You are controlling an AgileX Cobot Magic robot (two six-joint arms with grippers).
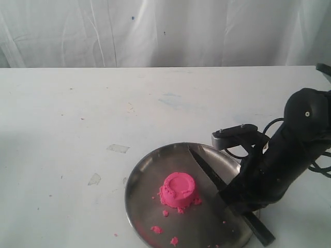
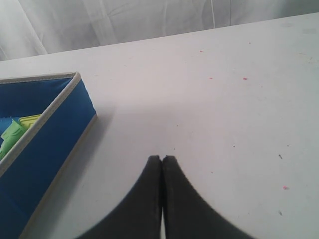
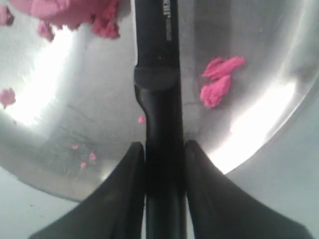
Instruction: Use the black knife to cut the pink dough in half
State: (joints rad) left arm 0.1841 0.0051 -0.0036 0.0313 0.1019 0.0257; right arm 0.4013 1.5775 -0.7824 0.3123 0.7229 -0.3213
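Note:
The pink dough (image 1: 179, 190) is one cup-moulded mound near the middle of the steel plate (image 1: 142, 178); its edge shows in the right wrist view (image 3: 60, 12). The black knife (image 1: 206, 168) lies across the plate's right side, its tip pointing to the far rim. My right gripper (image 1: 239, 199) is shut on the knife's handle (image 3: 163, 149), a finger (image 3: 130, 169) pressed against each side. My left gripper (image 2: 162, 158) is shut on nothing, over bare table, and is out of the exterior view.
Loose pink crumbs (image 1: 156, 229) lie on the plate's near side, and a bigger scrap (image 3: 219, 79) sits beside the blade. A blue fabric bin (image 2: 47, 144) with green and yellow things in it stands by my left gripper. The plate's near rim runs off the view.

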